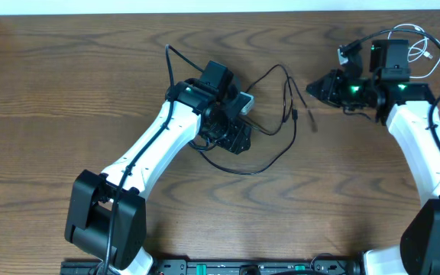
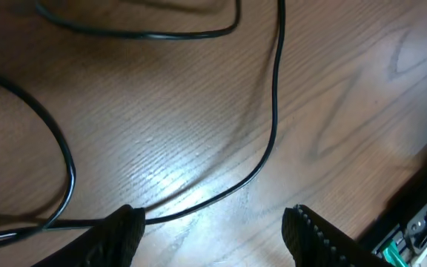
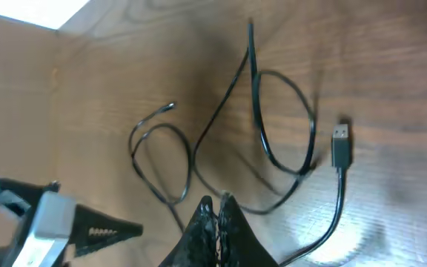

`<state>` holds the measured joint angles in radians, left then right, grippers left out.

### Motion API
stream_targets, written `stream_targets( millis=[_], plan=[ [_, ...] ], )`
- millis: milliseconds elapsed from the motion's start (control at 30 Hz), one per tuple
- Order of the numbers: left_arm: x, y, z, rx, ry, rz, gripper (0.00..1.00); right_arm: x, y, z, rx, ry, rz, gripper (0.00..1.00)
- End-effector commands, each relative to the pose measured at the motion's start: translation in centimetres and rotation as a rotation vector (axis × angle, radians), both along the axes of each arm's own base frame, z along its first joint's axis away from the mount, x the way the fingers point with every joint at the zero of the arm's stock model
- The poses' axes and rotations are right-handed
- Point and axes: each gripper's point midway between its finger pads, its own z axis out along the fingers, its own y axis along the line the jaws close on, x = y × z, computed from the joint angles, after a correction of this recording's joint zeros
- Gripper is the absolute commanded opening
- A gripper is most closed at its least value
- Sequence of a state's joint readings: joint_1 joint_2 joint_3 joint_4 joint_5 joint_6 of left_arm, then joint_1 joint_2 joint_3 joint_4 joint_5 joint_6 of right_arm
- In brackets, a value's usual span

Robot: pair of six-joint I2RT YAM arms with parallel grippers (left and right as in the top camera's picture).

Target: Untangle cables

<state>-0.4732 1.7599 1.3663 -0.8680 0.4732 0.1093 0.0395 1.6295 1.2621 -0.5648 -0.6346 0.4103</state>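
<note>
Two grippers, loose cables, one wooden table point(image 1: 59, 92).

Item 1: black cables point(image 2: 273, 96). They lie slack on the table at its middle, between the two arms, in open overlapping loops. In the left wrist view one strand runs down the wood and curves across just ahead of the fingertips. In the right wrist view two loops lie side by side, crossed by a straighter strand. How many separate black cables there are cannot be told.

Item 2: flat plug point(image 3: 341, 144). It ends one black strand and rests on the table beside the larger loop.

Item 3: white cable point(image 1: 420, 50). It is coiled at the far right corner of the table, behind the right arm and well apart from the black loops.

Item 4: left gripper point(image 2: 215, 216). It is low over the black cables with its fingers point(image 2: 121, 237) spread wide apart and nothing held.

Item 5: right gripper point(image 3: 216, 202). Its fingers are pressed together, tips well above the table, clear of the black loops. No strand can be seen between them.
</note>
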Motion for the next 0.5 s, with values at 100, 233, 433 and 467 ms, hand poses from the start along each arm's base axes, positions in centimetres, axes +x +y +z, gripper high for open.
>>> stream_targets(
  millis=[100,233,433,467],
  plan=[
    [0.9,0.5,0.4,-0.019,-0.008,0.042,0.64,2.6,2.8,-1.7,-0.153,-0.088,-0.024,0.01],
    [2.5,2.7,1.5,-0.034,-0.009,0.165,0.64,2.9,3.0,-4.1,-0.237,-0.066,-0.029,0.34],
    [4.0,5.7,2.7,-0.046,-0.035,0.257,0.64,3.5,0.4,-3.8,-0.196,-0.053,-0.061,0.68],
    [4.1,5.9,2.7,-0.045,-0.035,0.265,0.64,3.4,0.4,-3.7,-0.184,-0.055,-0.051,0.68]
  ],
)
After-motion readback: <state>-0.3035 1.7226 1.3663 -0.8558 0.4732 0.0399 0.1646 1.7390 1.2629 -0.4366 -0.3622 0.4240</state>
